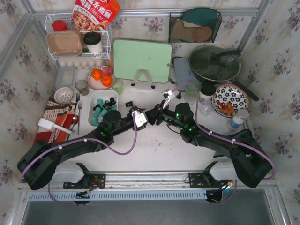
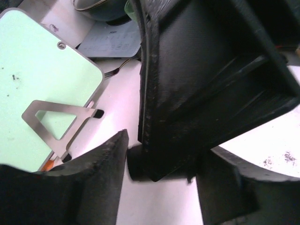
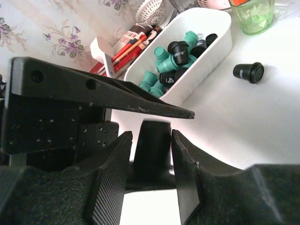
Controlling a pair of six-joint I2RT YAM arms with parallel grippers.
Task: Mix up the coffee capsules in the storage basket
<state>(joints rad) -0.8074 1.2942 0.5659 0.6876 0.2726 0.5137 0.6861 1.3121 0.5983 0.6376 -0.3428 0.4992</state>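
The white storage basket (image 1: pixel 92 101) (image 3: pixel 206 61) lies left of centre and holds several teal and black coffee capsules (image 1: pixel 104 108) (image 3: pixel 176 58). One black capsule (image 1: pixel 129 103) (image 3: pixel 249 72) lies loose on the table beside it. My two grippers meet tip to tip at mid-table. The right gripper (image 1: pixel 153 115) (image 3: pixel 151 136) is partly open around a black capsule (image 3: pixel 152 145) (image 2: pixel 133 164). My left gripper (image 1: pixel 143 117) (image 2: pixel 164 154) is open, its fingers standing on either side of that capsule, and the right gripper's finger partly hides it.
A pale green cutting board (image 1: pixel 142 60) (image 2: pixel 42 79) stands on a metal rest behind the grippers. A green cup (image 1: pixel 117 86) (image 3: pixel 253 16) and a plate of oranges (image 1: pixel 101 77) sit behind the basket. A lidded pan (image 1: pixel 214 63), a patterned plate (image 1: pixel 229 98) and bottles (image 1: pixel 205 101) are at the right.
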